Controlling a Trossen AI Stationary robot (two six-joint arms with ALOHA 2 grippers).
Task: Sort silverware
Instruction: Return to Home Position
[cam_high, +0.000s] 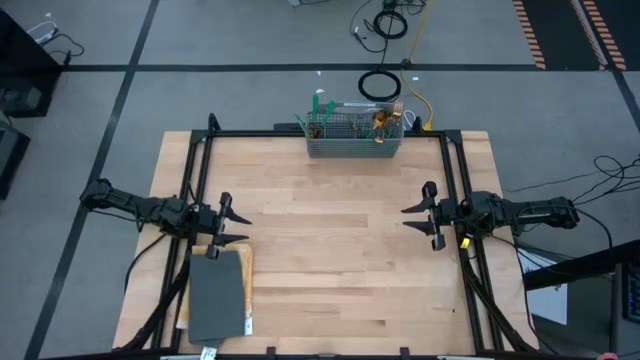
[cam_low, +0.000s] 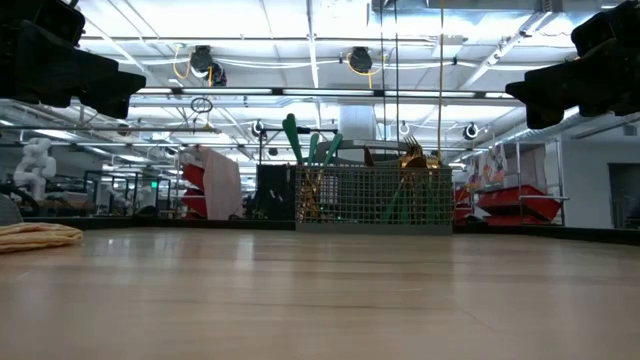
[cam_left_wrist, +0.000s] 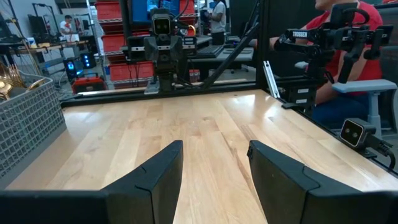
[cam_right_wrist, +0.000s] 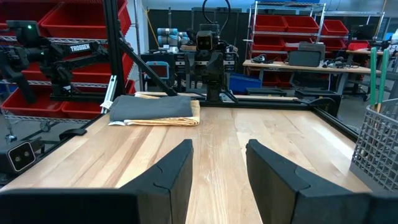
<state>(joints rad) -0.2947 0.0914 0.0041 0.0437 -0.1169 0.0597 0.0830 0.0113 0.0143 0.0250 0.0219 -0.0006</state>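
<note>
Light wooden tabletop (cam_high: 330, 250): gold-headed, teal-handled silverware (cam_high: 322, 110) stands in grey wire basket (cam_high: 355, 150) at far edge. Left gripper (cam_high: 240, 226) at left side near folded dark grey cloth (cam_high: 215, 295); right gripper (cam_high: 408, 216) at right side. Both jaws apart, empty.

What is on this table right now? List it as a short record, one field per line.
silverware: every piece in view stands in the basket, green handles and gold heads sticking up
basket: grey wire, middle of the far edge of the table
left arm: at the left edge, jaws open, holding nothing
right arm: at the right edge, jaws open, holding nothing
cloth: folded, dark grey on a tan layer, near left corner
</note>
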